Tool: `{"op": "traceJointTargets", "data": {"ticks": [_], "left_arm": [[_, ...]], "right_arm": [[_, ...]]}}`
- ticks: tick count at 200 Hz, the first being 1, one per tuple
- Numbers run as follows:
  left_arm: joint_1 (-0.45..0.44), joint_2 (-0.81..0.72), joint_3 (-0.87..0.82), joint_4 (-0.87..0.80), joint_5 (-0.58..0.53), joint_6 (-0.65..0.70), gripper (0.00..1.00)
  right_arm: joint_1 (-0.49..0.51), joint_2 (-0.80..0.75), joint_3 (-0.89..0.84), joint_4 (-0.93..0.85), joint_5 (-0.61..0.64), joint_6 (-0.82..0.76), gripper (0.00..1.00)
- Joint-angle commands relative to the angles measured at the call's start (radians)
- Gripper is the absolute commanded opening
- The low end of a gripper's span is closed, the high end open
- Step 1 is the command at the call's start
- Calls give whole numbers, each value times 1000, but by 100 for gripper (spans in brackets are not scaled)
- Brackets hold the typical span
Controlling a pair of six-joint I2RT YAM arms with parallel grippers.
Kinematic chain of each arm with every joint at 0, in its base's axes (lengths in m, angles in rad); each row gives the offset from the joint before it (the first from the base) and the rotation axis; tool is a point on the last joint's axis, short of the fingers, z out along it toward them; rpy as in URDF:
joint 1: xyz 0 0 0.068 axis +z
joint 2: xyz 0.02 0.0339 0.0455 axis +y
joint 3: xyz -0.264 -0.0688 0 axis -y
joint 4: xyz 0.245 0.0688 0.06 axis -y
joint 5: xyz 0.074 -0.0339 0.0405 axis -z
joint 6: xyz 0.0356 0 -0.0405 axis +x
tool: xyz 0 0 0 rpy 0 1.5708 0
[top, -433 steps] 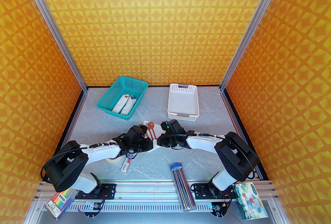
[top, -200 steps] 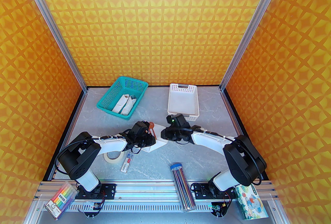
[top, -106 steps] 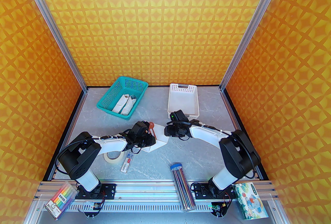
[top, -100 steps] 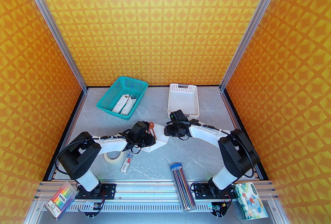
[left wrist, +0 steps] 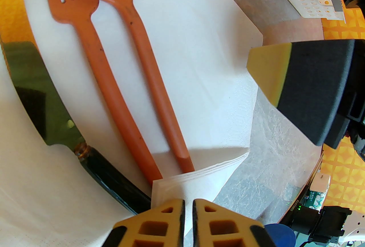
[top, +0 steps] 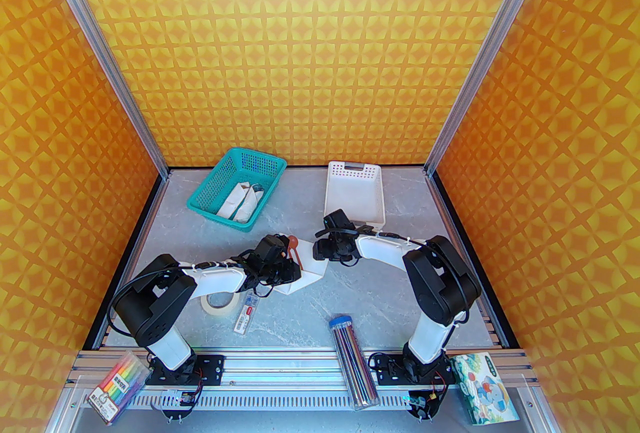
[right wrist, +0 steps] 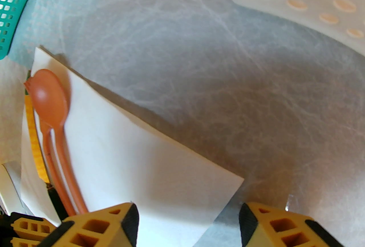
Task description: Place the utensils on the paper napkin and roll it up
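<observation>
The white paper napkin (left wrist: 199,54) lies on the grey table with the utensils on it. These are an orange fork (left wrist: 94,49), a reddish-brown spoon (left wrist: 137,26) and a dark-handled knife (left wrist: 57,114), side by side. The napkin's near edge is folded up over the handle ends, and my left gripper (left wrist: 188,211) is shut on that flap. In the top view the left gripper (top: 295,275) sits at the napkin (top: 311,271), below the spoon (top: 294,241). My right gripper (right wrist: 188,220) is open above the napkin's (right wrist: 142,154) right corner, touching nothing, with the spoon (right wrist: 48,97) to its left. From above, the right gripper (top: 320,253) is at the napkin's right edge.
A teal basket (top: 235,191) holding a white rolled bundle stands at the back left, and a white slotted tray (top: 355,196) just behind the right gripper. A tape roll (top: 218,305), a small pack (top: 245,316) and a pencil tube (top: 352,356) lie near the front.
The right gripper has opened, let go of the napkin's right side and drawn back towards the white tray. The left gripper stays shut on the folded flap, unmoved over the last second.
</observation>
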Motion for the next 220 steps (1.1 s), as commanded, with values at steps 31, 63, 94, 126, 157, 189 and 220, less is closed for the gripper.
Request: {"op": "traceJointTargets", "data": {"ticks": [31,63,94,126,157,189,220], "left_arm": [[3,15,15,6,-17,0,14],[3,15,14,7,-16,-2,14],[4,16,15,7,-16,-2,14],[3,17,14,8,-16,-2,14],[3,17,12,10,-17,-3,14],[4,17,13,9,-16,-5,14],[3,18,14,7,-16,-5,14]], "right_arm": [[14,41,6,39,-64,11,64],[37,40,-7,85,-155,57,63],[47,27,-30,127,-226,104,62],[47,-19,-57,133,-238,121,62],[47,-69,-102,171,-277,154,59],[47,-103,-157,239,-327,205,54],[42,-127,-179,268,-326,215,53]]}}
